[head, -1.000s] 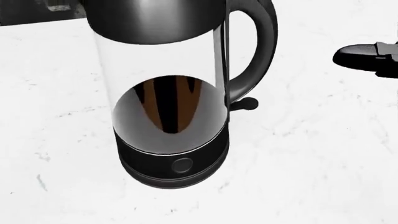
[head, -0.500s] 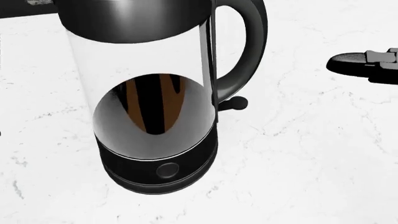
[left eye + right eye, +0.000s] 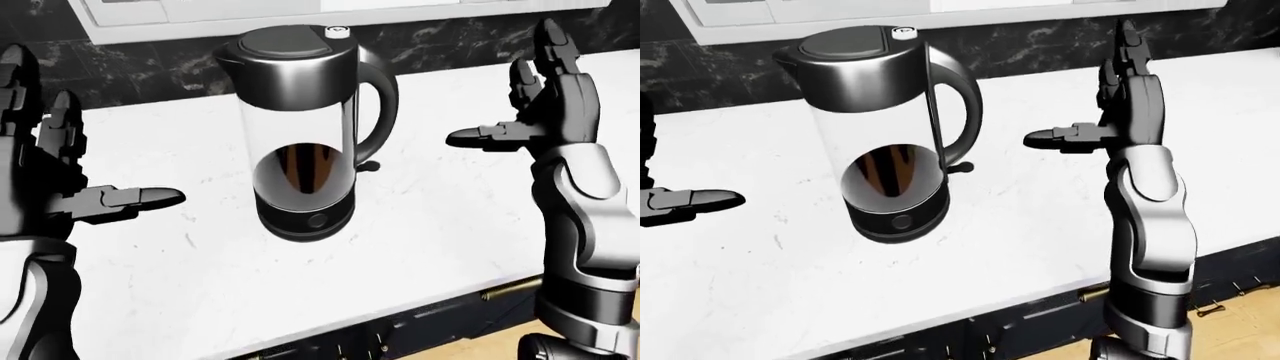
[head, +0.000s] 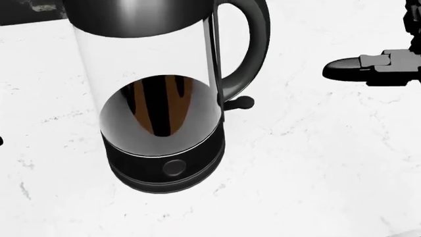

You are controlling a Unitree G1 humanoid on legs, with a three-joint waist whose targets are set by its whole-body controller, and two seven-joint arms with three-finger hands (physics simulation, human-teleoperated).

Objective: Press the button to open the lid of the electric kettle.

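The electric kettle (image 3: 305,142) stands upright on the white marble counter (image 3: 430,225), with a glass body, a black base and a black handle on its right. Its dark lid (image 3: 282,41) is shut, and a small white button (image 3: 338,31) sits at the top of the handle. A round button (image 4: 173,168) shows on the base. My right hand (image 3: 530,97) is open, raised to the right of the handle and apart from it, thumb pointing left. My left hand (image 3: 60,180) is open to the left of the kettle, thumb pointing right.
A black marbled backsplash (image 3: 450,37) runs behind the counter, with white cabinetry (image 3: 200,11) above it. Dark drawers (image 3: 420,330) lie below the counter's near edge. Bare counter lies on both sides of the kettle.
In the head view my right thumb has moved left, closer to the kettle's handle. The kettle has shifted a little in the picture, so the camera has moved slightly.
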